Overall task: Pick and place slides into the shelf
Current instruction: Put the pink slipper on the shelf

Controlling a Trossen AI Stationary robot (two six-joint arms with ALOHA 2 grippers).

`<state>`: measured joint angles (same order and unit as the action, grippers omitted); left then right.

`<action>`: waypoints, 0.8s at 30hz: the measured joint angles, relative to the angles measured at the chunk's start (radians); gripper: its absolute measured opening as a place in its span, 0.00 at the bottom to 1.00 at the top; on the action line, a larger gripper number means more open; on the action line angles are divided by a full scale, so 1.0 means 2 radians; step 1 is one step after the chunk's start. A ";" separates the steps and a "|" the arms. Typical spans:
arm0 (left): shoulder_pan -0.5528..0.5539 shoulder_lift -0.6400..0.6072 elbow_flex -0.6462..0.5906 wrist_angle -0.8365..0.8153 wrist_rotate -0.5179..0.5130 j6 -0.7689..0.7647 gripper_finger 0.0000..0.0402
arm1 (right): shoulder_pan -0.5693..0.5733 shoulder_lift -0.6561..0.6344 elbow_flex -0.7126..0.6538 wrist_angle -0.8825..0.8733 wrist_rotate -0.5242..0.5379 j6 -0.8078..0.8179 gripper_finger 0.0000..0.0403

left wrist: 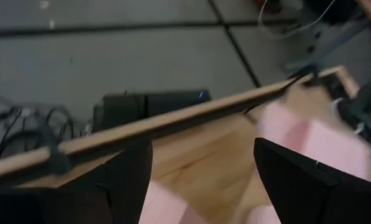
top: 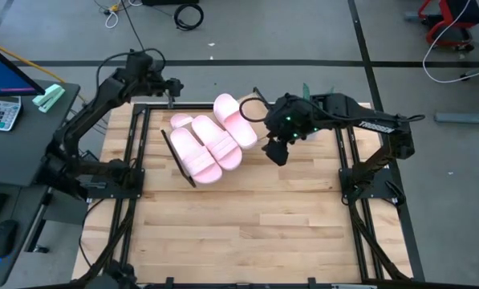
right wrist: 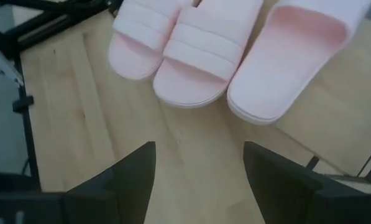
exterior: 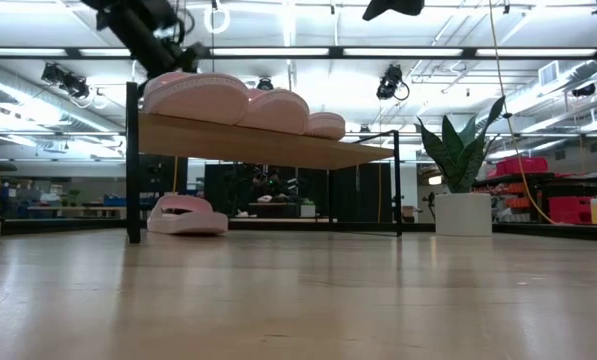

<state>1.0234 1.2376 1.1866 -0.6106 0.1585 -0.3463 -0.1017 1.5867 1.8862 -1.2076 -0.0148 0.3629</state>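
Observation:
Three pale pink slides (top: 211, 144) lie side by side, soles down, on the slanted wooden shelf (exterior: 268, 145); the right wrist view shows them too (right wrist: 191, 50). The fourth slide (exterior: 186, 215) sits sole-down on the table under the shelf's raised end, and only its end peeks out in the high view (top: 181, 120). My left gripper (top: 172, 92) hovers open near the table's far edge, above that slide (left wrist: 204, 149). My right gripper (top: 275, 152) hangs open to the right of the shelf (right wrist: 201, 152), clear of the slides.
The shelf's thin black frame (top: 179, 164) stands on the far-left part of the wooden tabletop (top: 247, 225). Bare wood stretches toward the near edge. A potted plant (exterior: 463, 170) stands on the table. A desk with a calculator (top: 0, 112) is to the left.

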 joint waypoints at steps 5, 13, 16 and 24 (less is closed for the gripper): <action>0.036 0.039 0.000 -0.043 0.023 0.035 0.71 | 0.000 0.000 0.000 0.000 -0.001 0.023 0.61; 0.066 0.091 0.000 -0.082 0.024 0.057 0.71 | 0.000 0.000 0.000 0.000 -0.022 0.001 0.61; 0.073 0.111 0.000 -0.095 0.024 0.063 0.71 | 0.000 0.000 0.000 0.000 -0.031 -0.019 0.61; 0.076 0.161 0.000 -0.120 0.024 0.065 0.71 | -0.018 0.000 0.000 -0.013 -0.088 -0.096 0.61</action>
<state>1.1763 1.5597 1.1866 -0.8497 0.2066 -0.2161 -0.1380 1.5867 1.8862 -1.2330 -0.1902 0.1713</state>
